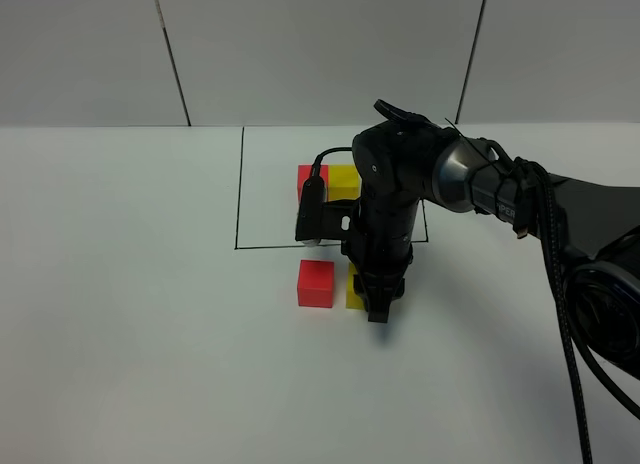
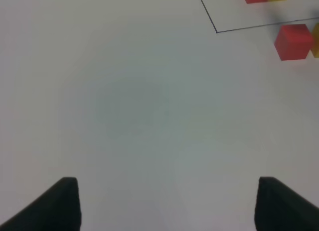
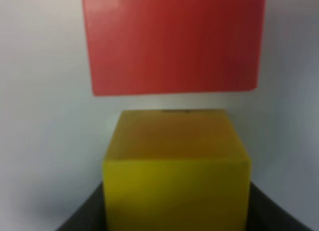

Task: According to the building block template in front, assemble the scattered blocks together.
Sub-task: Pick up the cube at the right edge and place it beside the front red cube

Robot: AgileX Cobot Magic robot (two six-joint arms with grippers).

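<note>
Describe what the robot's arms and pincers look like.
The right arm is black with rounded joints and a silver-grey band near the wrist; small white lettering sits beside it. Black cables run along it, and a black camera module with a black cable is mounted at the wrist. The right pincer is black. The left pincer shows only two black, blunt fingertips.

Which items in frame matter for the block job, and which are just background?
Job: framed red-yellow template pair; loose red cube; yellow cube, held by right gripper.
Not in play: white table; wall panels; left gripper, open, holding nothing.
</note>
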